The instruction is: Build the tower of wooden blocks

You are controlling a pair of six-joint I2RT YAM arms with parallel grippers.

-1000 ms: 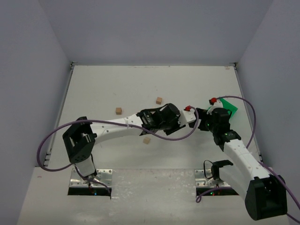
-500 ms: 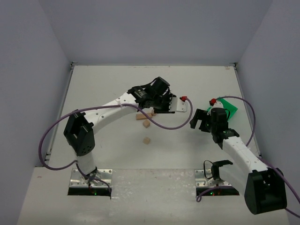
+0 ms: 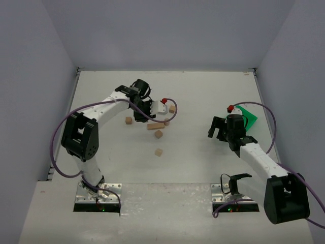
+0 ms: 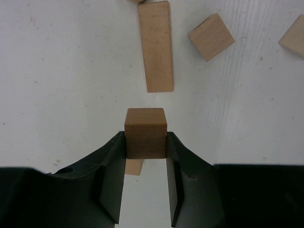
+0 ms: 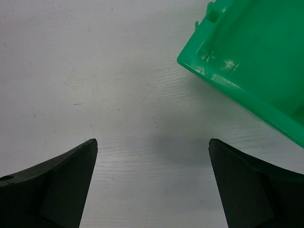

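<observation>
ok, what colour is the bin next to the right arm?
The bin is bright green all over, with no pattern. It shows best in the right wrist view.

Bright green plastic bin (image 3: 249, 116) is sitting near the right edge of the white table (image 3: 203, 91), lying at an angle to the table's sides. In the right wrist view one corner of the bin is showing at upper right, resting on the tabletop, which is showing faint scuffs and streaks. Plain grey-lavender walls (image 3: 167, 30) are enclosing the table on its left, far and right sides.
</observation>
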